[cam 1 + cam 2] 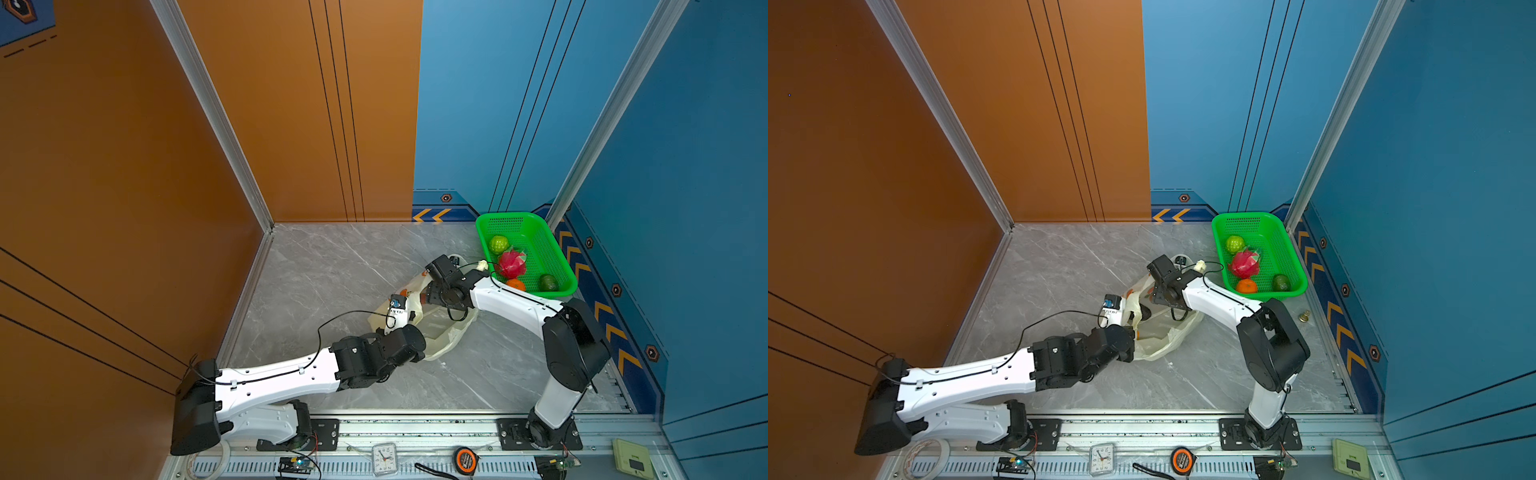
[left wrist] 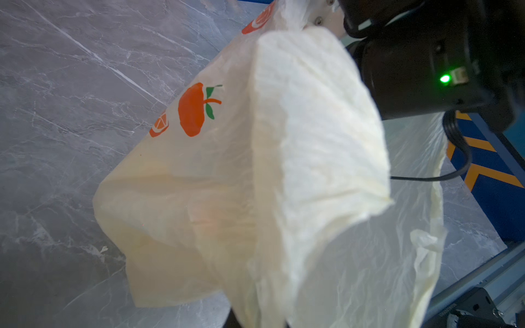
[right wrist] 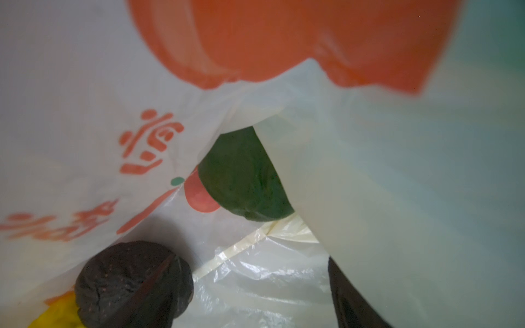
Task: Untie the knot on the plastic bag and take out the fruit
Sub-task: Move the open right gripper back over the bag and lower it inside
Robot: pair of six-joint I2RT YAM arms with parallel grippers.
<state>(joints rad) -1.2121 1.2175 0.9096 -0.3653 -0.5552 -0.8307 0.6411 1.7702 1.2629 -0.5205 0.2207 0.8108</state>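
Surface: I see a grey marble-patterned tabletop [image 1: 332, 270] with pale veins.
Room: an orange wall panel [image 1: 104, 166] is on the left and blue wall panels [image 1: 685, 166] are behind and on the right. Blue skirting [image 1: 432, 215] with orange chevrons runs along their foot.
Front rail: a small clock [image 1: 384, 457] and a tape measure [image 1: 465, 459] lie on the slotted aluminium rail [image 1: 415, 428].
Plastic bag [image 1: 440, 332]: crumpled mid-table between my two arms, mouth open.
Left gripper [image 1: 1128, 311]: clamped tight on the bag's film, holding a fold off the table.
Right gripper [image 1: 426, 297]: inside the bag mouth, jaws wide; I cannot tell whether they touch any fruit.
Fruit in bag: a green fruit [image 3: 244, 181] sits ahead of the fingers; a dark avocado [image 3: 133, 284] touches a yellow fruit [image 3: 54, 315].
Fruit out: a green round fruit [image 1: 498, 244], dragon fruit [image 1: 512, 264], orange [image 1: 515, 285] and dark green fruit [image 1: 548, 282] lie in the green basket [image 1: 540, 249] in the far right corner.
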